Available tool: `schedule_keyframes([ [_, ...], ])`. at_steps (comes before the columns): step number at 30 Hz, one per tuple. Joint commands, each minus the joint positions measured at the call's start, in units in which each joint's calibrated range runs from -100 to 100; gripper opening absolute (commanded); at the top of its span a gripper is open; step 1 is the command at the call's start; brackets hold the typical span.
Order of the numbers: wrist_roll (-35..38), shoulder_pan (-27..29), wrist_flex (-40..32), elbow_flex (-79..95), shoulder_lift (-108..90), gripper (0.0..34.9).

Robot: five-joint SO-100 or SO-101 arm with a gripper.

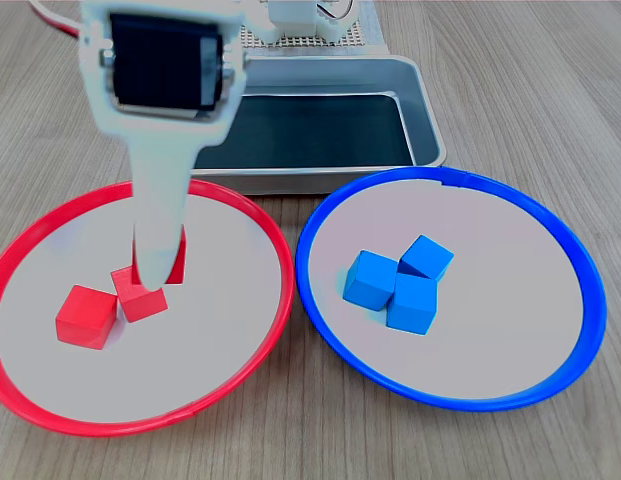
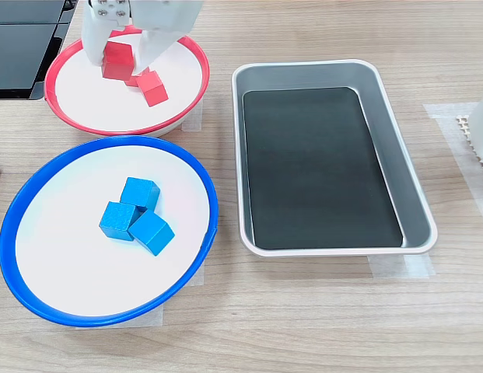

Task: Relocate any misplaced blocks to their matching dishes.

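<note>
The wooden tabletop (image 2: 319,311) carried three containers: a red dish (image 1: 252,345), a blue dish (image 1: 550,240) just beside it, and a metal tray (image 2: 397,155) with a dark bottom and nothing in it.

I had the gripper (image 2: 126,56) down over the red dish. In the second exterior view its two white fingers (image 2: 95,43) stood either side of a red cube (image 2: 117,58), narrow enough to bracket it, and the cube looked gripped between them, though I could not tell from either camera whether it was lifted or already resting on the dish. In the first exterior view the arm hid most of that cube; only a red edge showed beside the finger. Two more red cubes lay in the same dish, one (image 1: 140,293) touching the finger's base and one (image 1: 86,315) just beside it toward the first exterior view's left.

Three blue cubes (image 1: 400,280) sat clustered and touching in the blue dish. No cube of the wrong colour showed in either dish, nor in the tray.

I judged this the closing step, with the red block being delivered home. The next move called for spreading the fingers gently, then rising straight up so the pads would not drag the neighbouring cubes.
</note>
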Motion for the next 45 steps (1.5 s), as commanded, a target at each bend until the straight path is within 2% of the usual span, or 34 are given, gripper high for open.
schedule_keyframes([
  [1,1.56,1.61,-3.12,2.51,-2.5,0.4],
  [7,2.59,2.18,-5.18,5.42,-1.82,0.4],
  [13,2.34,0.48,-6.34,5.42,-0.29,0.4],
  [20,3.27,-2.15,-4.44,10.06,-2.16,0.4],
  [31,6.94,-1.4,-4.19,13.89,-2.84,0.5],
  [33,7.62,-1.4,-4.19,13.71,-2.84,1.9],
  [37,8.69,-1.31,-3.69,13.25,-2.84,6.8],
  [42,9.43,-0.65,-1.47,10.88,-2.84,14.9],
  [45,10.16,-0.08,-1.22,9.88,-3.61,16.4],
])
